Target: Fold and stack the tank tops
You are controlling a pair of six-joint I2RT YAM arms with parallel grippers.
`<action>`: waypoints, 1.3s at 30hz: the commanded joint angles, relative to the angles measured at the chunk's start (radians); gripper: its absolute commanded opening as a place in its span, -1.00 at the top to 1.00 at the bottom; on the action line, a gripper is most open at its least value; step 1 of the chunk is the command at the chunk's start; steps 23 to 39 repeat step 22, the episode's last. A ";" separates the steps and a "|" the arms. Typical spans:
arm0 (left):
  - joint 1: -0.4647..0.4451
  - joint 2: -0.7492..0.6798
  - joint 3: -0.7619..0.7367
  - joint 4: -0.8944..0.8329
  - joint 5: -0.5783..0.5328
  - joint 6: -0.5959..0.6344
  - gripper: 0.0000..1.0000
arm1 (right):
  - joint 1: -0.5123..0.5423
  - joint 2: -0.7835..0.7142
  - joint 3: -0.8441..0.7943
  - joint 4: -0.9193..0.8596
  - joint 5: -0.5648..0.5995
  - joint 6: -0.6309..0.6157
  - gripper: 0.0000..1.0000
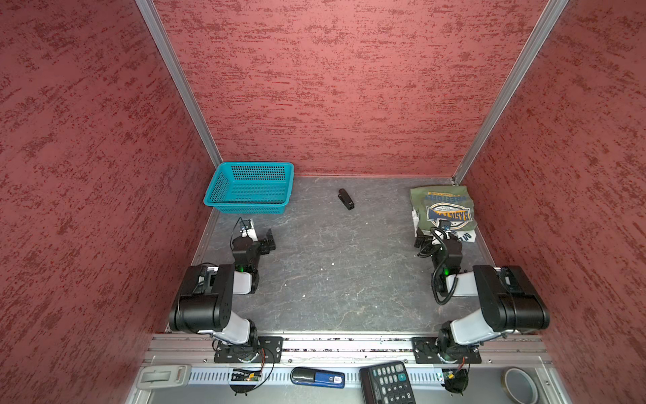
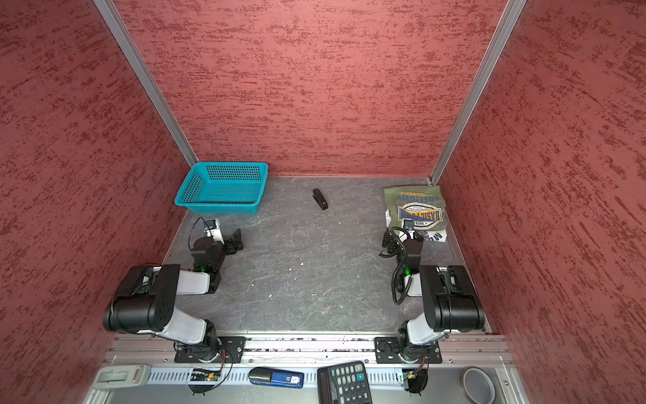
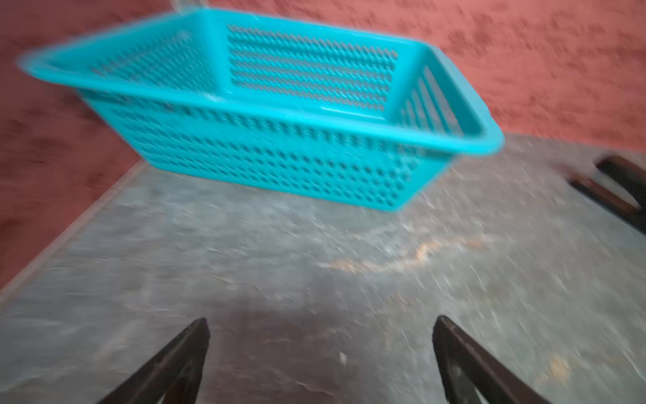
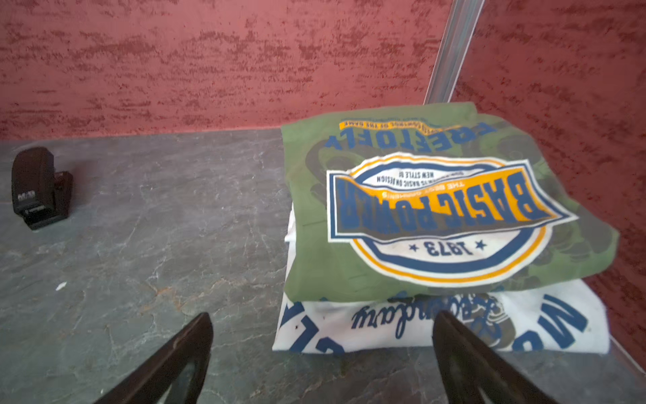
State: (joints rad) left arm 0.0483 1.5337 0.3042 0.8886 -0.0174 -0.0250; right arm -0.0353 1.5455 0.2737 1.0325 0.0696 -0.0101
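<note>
Lying folded with its emblem face up, the olive tank top (image 1: pixel 442 206) rests on the folded white tank top (image 4: pixel 454 332). The pile sits at the opposite end of the back wall from the teal basket (image 1: pixel 257 163), well apart from it, with a small black stapler (image 1: pixel 346 199) between the two. That corner spot probably keeps the finished stack out of the arms' way, and the task looks as good as done. The white shirt's near hem pokes out from under the olive one, a free edge to pinch if the pile needs squaring. The side farthest from the basket lies close to the wall, leaving little room there. The right gripper (image 4: pixel 323 316) hangs at that hem with its jaws spread wide and nothing in them; whether a finger brushes the cloth I cannot tell. The left gripper (image 3: pixel 321 320), just in front of the basket, is equally wide and empty. From the basket's front wall toward the arm bases the bench (image 1: pixel 332 266) is bare, giving ample room to pull back.
</note>
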 commanded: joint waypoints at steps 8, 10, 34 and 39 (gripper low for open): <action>-0.017 0.004 0.072 0.019 0.025 0.025 -0.99 | -0.004 0.005 -0.016 0.174 0.115 0.072 -0.98; -0.026 0.002 0.071 0.010 0.008 0.025 -0.99 | -0.002 0.002 -0.007 0.150 0.113 0.068 -0.98; -0.026 0.001 0.072 0.012 0.008 0.025 -0.99 | -0.004 0.003 -0.013 0.164 -0.001 0.028 -0.98; -0.026 0.001 0.072 0.012 0.008 0.025 -0.99 | -0.004 0.003 -0.013 0.164 -0.001 0.028 -0.98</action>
